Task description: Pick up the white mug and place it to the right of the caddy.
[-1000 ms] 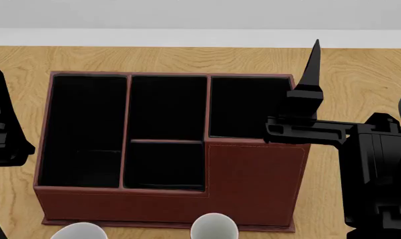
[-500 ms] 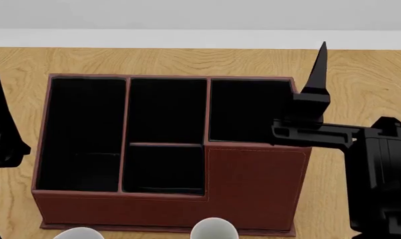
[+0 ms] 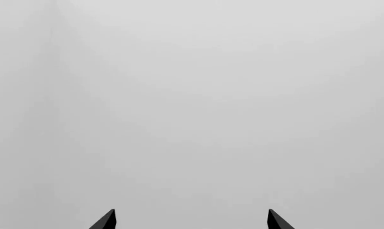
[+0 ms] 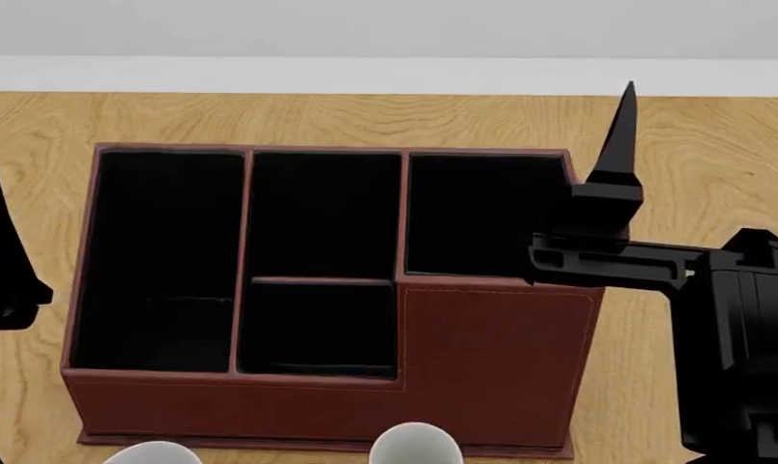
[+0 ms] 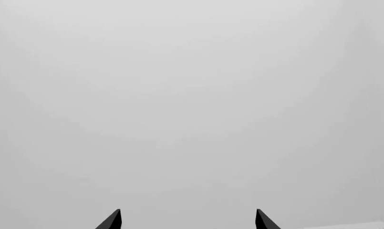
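Head view: we see the caddy [image 4: 324,290] at centre frame on the tabletop [image 4: 698,126]. Two white rims sit at the bottom edge; we cannot tell which is the white mug. Both grippers' fingers [image 3: 106,220] [image 5: 112,220] are spread, empty.

Both arms raised, pincers pointing up and away toward the far side. Right pincer [image 4: 711,106]: fingers spread wide, nothing between them; one slim black fingertip [image 4: 620,121] stands upright. Left pincer [image 3: 190,220]: also spread, empty, only its two tips visible. Left arm [image 4: 2,261] sits at the left edge.
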Controlling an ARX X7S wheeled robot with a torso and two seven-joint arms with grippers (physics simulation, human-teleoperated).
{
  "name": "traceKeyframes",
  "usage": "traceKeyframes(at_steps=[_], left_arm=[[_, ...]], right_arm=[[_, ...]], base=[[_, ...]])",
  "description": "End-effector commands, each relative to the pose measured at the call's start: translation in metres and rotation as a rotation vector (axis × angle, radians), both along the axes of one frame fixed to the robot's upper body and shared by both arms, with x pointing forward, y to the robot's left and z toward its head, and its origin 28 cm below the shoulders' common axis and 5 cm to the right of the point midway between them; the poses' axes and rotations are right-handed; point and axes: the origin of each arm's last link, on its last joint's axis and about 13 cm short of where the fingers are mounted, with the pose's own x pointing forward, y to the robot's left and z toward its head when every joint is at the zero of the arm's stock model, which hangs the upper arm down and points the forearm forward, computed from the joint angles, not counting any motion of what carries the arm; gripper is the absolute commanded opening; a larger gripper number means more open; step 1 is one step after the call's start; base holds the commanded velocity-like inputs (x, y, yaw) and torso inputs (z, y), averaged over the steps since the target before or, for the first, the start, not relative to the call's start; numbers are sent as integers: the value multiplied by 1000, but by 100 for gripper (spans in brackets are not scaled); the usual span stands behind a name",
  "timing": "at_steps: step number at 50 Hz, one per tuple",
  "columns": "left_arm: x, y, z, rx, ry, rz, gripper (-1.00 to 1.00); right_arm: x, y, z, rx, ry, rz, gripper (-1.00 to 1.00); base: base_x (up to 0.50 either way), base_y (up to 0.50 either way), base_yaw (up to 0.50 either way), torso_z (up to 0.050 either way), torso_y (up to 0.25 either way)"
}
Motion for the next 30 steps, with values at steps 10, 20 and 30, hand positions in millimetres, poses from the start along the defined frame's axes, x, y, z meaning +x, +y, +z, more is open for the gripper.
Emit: traceKeyframes(at_steps=[10,20,30], left_arm=[[-3,-1,1,9,-5,-4,100],[-4,-1,3,11,-7,-2,100],[-5,0,3,11,-8,0,100]], right_arm=[[-2,-1,0,2,-2,-3,100],[-4,-2,0,4,-2,-5,100],[-4,0,-1,3,-1,1,100]], base=[[0,0,0,0,-113],[0,0,0,0,-205],[-1,0,0,0,-205]])
